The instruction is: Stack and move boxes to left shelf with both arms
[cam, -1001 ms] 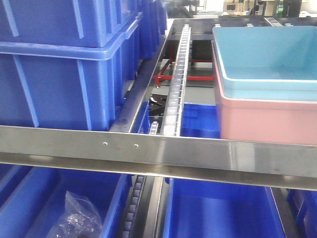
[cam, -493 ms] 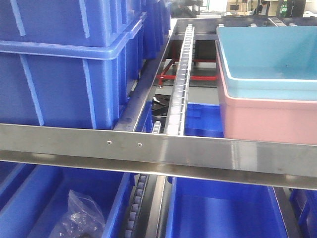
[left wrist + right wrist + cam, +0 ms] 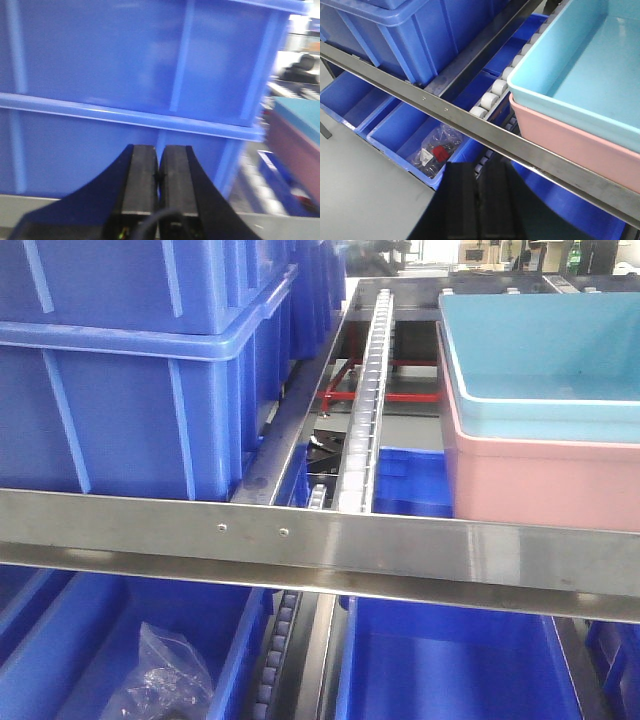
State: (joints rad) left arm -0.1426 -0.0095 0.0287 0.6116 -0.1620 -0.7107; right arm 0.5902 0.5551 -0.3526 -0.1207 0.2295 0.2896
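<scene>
A stainless-steel rack (image 3: 330, 550) with a flat front rail fills the front view, with blurred workshop clutter visible far behind it. On the right of its upper level, the light sky-blue smooth plastic bin (image 3: 545, 360) sits nested inside the salmon-pink smooth plastic bin (image 3: 545, 480), the pink bin's near wall just behind the front rail. A white roller track (image 3: 362, 400) runs from near to far in the middle of the level, just left of the stacked pair. On the left, two dark blue ribbed plastic crates (image 3: 130, 390) stand one on top of the other, well apart from the bins. Below the rail, more dark blue crates (image 3: 450, 670) line the lower level, one on the left holding a clear plastic bag (image 3: 155, 675) of small parts; the right wrist view shows a red piece inside it.

In the left wrist view, the left black tool (image 3: 158, 175) has its two fingers pressed together with nothing between them, pointed at the stacked dark blue crates, the pink and blue bins blurred at the right edge. In the right wrist view, the right black tool (image 3: 480, 192) is likewise pressed together and empty, near side of the front rail, apart from the stacked bins at the upper right.
</scene>
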